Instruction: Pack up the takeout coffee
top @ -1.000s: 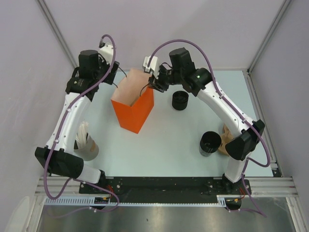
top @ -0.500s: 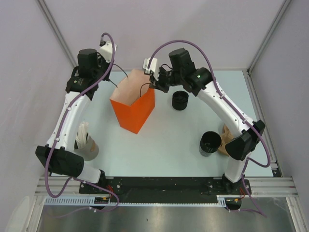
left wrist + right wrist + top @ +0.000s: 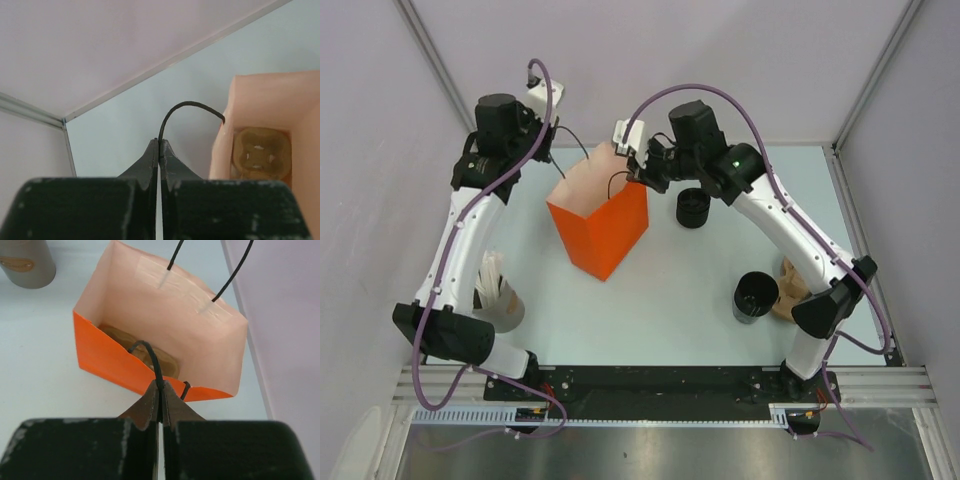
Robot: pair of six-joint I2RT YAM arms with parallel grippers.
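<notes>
orange bag (image 3: 605,235) mouth drawn wider, left gripper (image 3: 159,144) and right gripper (image 3: 160,386) clenched on handles (image 3: 160,134), takeout coffee (image 3: 693,208) upright, lid up

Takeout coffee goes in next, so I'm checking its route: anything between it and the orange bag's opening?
Nothing on the table separates the takeout coffee from the orange bag. The right end effector, shut on a bag handle, hangs at the bag's rim on the cup's side, so a straight path over may meet it.

Bag (image 3: 600,220): orange paper, matt, paler inside.
Cord handles (image 3: 190,103): thin black string.
Table (image 3: 670,290): pale, smooth.
Takeout coffee (image 3: 693,207), three o'clock of bag: ridged black lid.
</notes>
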